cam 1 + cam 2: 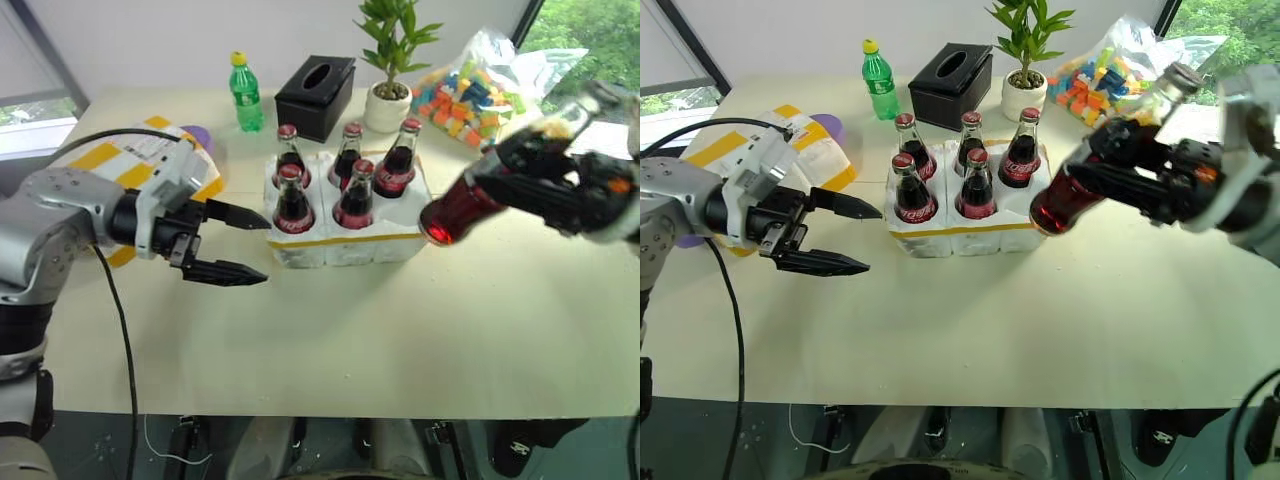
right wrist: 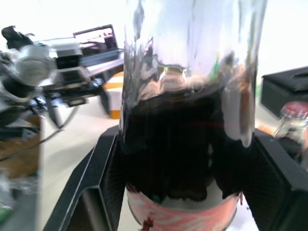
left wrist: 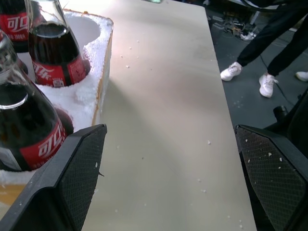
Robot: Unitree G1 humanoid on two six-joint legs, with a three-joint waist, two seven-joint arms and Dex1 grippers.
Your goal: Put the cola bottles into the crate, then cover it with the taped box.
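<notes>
Right end effector point(image 1: 1110, 170) clamps sixth cola bottle point(image 1: 1095, 180), tilted, in air just right of crate point(image 1: 960, 238). Risks: slipping, or clipping seated cola bottles point(image 1: 975, 185) going into the one empty front-right well. Left end effector point(image 1: 845, 235) wide, empty, left of crate. Taped box point(image 1: 790, 150) near desk point(image 1: 1040, 330) left edge; looks closed.

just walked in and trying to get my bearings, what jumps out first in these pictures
The right gripper holds a small glass cola bottle tilted in the air, beside the low white styrofoam crate in the middle of the pale table. Five more red-labelled cola bottles stand in the crate, with one front well still bare. The open left gripper hovers on the crate's other side, in front of the yellow-taped white styrofoam box.
</notes>
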